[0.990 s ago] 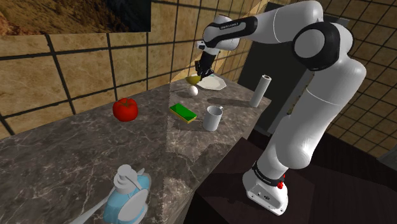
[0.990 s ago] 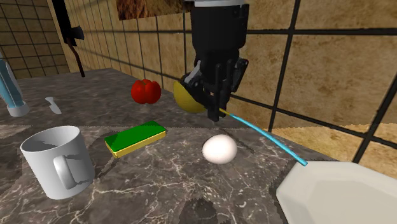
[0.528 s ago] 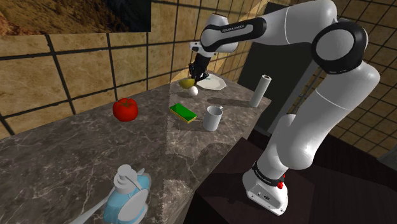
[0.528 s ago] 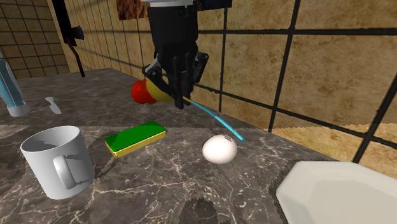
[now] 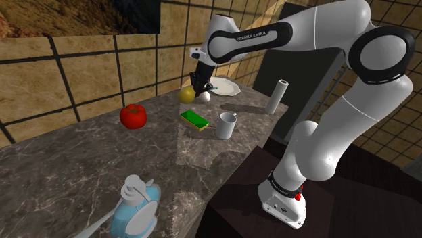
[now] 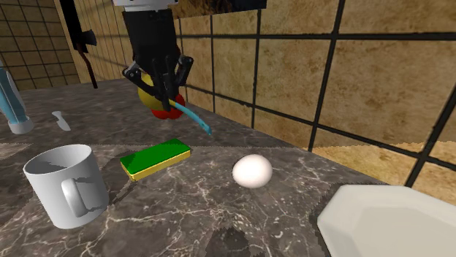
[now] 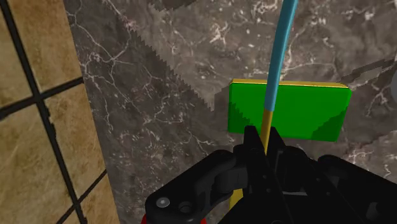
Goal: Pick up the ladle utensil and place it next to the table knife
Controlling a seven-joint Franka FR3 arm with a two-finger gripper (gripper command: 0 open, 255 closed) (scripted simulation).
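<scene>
My gripper (image 6: 164, 93) is shut on the ladle, held above the dark marble counter (image 6: 219, 212). The ladle has a yellow bowl (image 5: 186, 94) and a thin blue handle (image 6: 194, 119) that slants down behind the fingers. In the wrist view the handle (image 7: 280, 57) runs out from between the fingertips over a green sponge (image 7: 289, 109). The gripper (image 5: 200, 84) hangs by the tiled wall, between the red tomato (image 5: 133, 116) and the egg (image 5: 205, 96). A small white table knife (image 6: 61, 120) lies far off at the second exterior view's left.
On the counter stand a grey mug (image 6: 66, 184), the green sponge (image 6: 157, 158), an egg (image 6: 252, 171) and a white plate (image 6: 394, 223). A grey cylinder (image 5: 276, 97) stands near the counter's edge. A blue and white object (image 5: 138, 206) sits at the near end.
The arm has carried the ladle toward the shoulder view's left, away from the plate and egg, to above the sponge near the tomato. The grip stays shut.
</scene>
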